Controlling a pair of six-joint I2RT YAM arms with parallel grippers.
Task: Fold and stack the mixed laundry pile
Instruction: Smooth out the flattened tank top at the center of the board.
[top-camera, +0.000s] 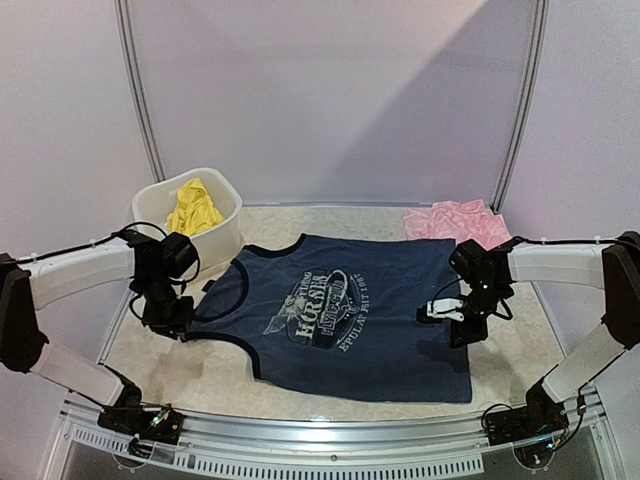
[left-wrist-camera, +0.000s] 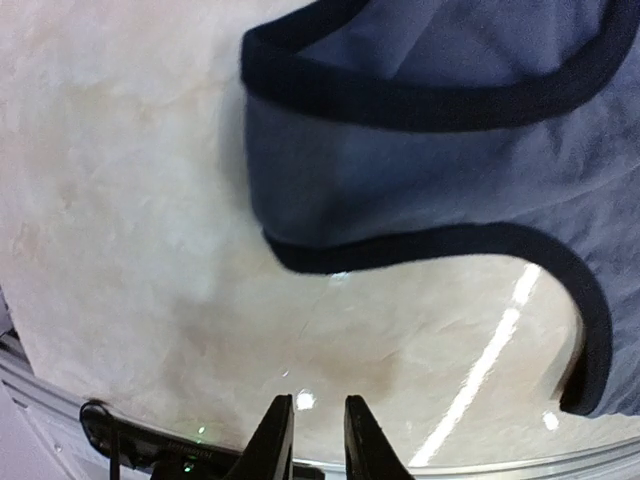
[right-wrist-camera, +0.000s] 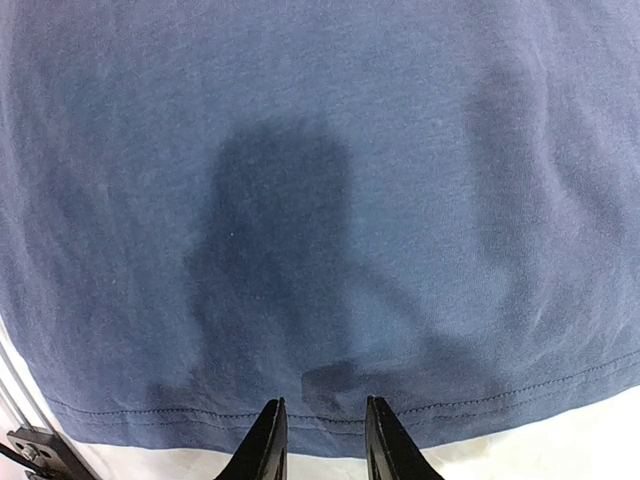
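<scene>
We find the navy top (top-camera: 395, 345) flat at the middle of the table (top-camera: 190, 372), the yellow piece (top-camera: 192, 208) in the tub (top-camera: 226, 238) at the far-left corner, the pink piece (top-camera: 455, 222) far-right. The left jaws and the right jaws stand slightly parted, pinching nothing.

- Navy top (left-wrist-camera: 420, 190) fills the upper right of the frame and lies flat on the counter (left-wrist-camera: 130, 250).
- Dark binding (left-wrist-camera: 400, 100) edges the cloth. One band curves across the top; a second follows the lower edge of the strap section, then sweeps down the right side around an armhole opening.
- Cloth between the bands is smooth, with faint creases.
- Counter is pale, marbled and glossy, with bright light streaks (left-wrist-camera: 490, 350) reflected at lower right.
- Gripper (left-wrist-camera: 318, 425) is at bottom centre: two dark fingertips stand a narrow gap apart with bare counter showing between them, nothing held, clear of the cloth.
- Metal rail (left-wrist-camera: 560, 468) runs along the bottom edge; black cable (left-wrist-camera: 100, 420) at lower left.
</scene>
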